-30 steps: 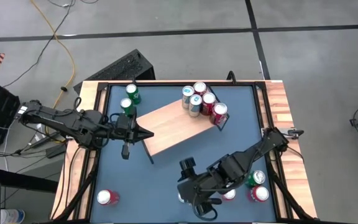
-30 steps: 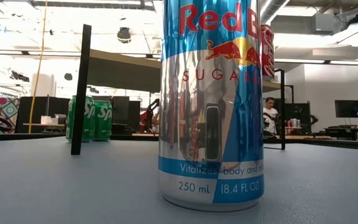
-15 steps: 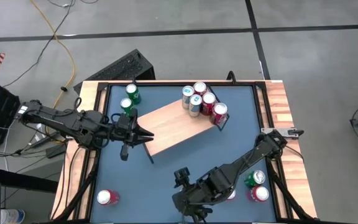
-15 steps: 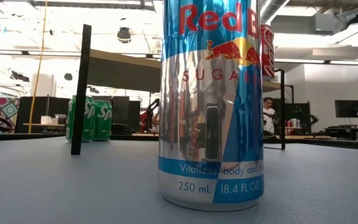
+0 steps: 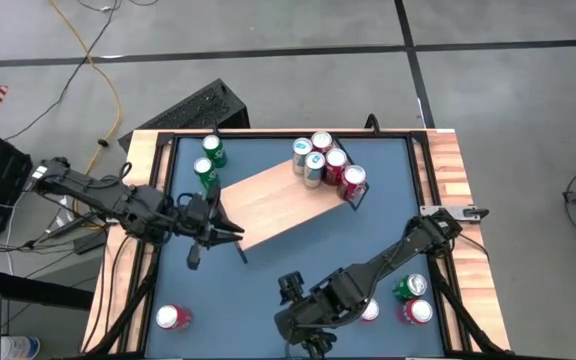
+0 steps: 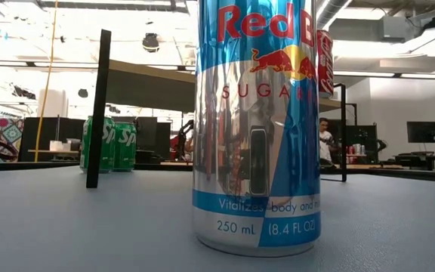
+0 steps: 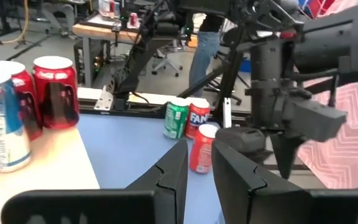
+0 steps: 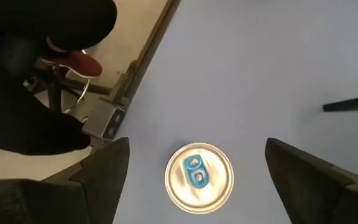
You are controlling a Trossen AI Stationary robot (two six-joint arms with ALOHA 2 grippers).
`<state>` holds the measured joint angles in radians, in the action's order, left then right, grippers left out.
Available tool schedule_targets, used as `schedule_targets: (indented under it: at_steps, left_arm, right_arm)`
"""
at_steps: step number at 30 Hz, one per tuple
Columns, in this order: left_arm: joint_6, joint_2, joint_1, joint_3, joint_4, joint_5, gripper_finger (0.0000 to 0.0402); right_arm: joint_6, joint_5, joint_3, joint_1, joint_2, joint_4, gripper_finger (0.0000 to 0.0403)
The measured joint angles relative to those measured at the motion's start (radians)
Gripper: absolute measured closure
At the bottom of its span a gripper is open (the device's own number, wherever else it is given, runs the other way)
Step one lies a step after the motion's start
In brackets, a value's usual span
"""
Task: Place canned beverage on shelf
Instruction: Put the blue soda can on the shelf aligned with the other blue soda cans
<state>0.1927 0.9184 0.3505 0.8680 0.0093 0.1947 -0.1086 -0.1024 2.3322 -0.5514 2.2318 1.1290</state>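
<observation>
The right gripper (image 8: pixel 194 180) hangs spread wide above a silver can (image 8: pixel 199 177) without touching it, while the left gripper (image 7: pixel 197 171), narrowly parted and empty, sits beside the shelf (image 5: pixel 278 203).

One shelf (image 5: pixel 276 205); five cans (image 5: pixel 324 162) clustered on its far end; two green cans (image 5: pixel 209 160) beside it; three cans (image 5: pixel 408 300) at the tabletop's (image 5: pixel 388 220) right front corner; one red can (image 5: pixel 173 318) at left front; one silver-blue can (image 6: pixel 257 125) near the front edge.
</observation>
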Motion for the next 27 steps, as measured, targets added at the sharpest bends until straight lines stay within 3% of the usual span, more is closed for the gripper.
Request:
schedule_targets:
  at_steps: [16, 27]
  left_arm:
    - [0.002, 0.000, 0.031, 0.000, 0.000, 0.001, 0.0342]
    - [0.003, 0.000, 0.030, 0.000, 0.002, 0.005, 0.0342]
  right_arm:
    - [-0.060, 0.000, 0.000, 0.002, 0.108, 0.087, 0.0042]
    - [-0.110, 0.105, 0.000, 0.018, 0.146, 0.123, 0.0048]
